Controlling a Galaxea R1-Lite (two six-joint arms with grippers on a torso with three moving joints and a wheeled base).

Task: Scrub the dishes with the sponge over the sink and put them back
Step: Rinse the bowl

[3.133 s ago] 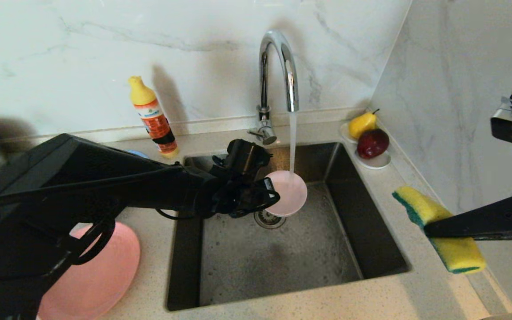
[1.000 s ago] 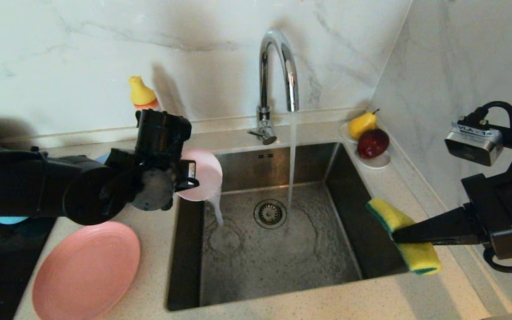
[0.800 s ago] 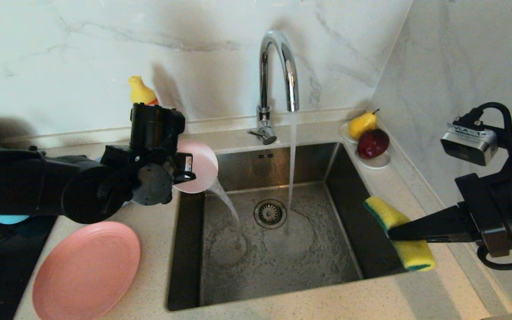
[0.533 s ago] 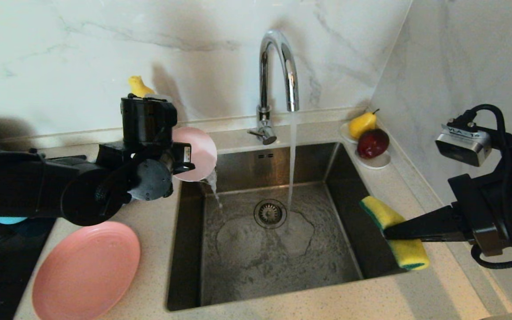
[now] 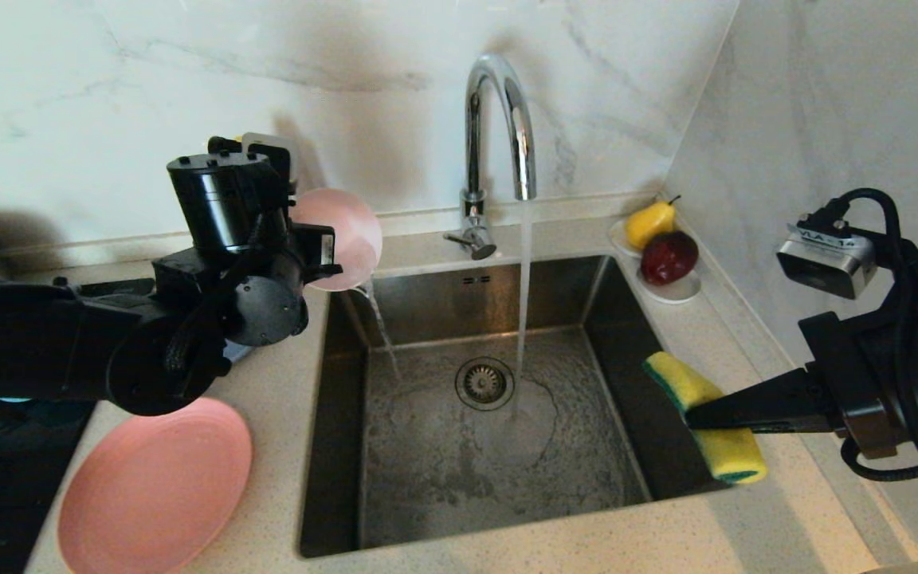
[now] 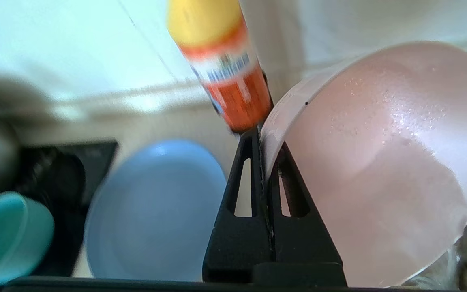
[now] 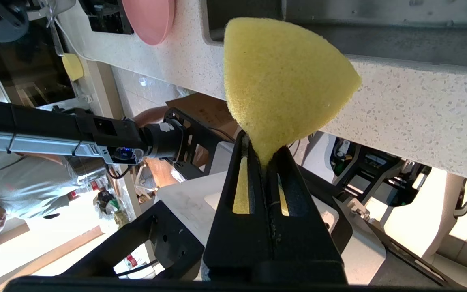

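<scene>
Pale pink bowl [image 5: 339, 237] is clamped by its rim in left gripper [image 5: 323, 253] at sink's [image 5: 507, 510] back-left corner (wet, could slip out); sponge [image 5: 706, 418] is pinched by right gripper [image 5: 694, 416] at right rim.

You had the left gripper [image 5: 330, 253] over the sink's [image 5: 670, 458] back-left corner, clamped on the tipped small bowl [image 5: 345, 235], with the plate [image 5: 154, 486] on the counter left of the basin. The right gripper [image 5: 694, 414] pinched the sponge [image 5: 706, 427] over the sink's right rim, the fruit saucer [image 5: 670, 291] behind it, the tap [image 5: 497, 151] behind the basin.
</scene>
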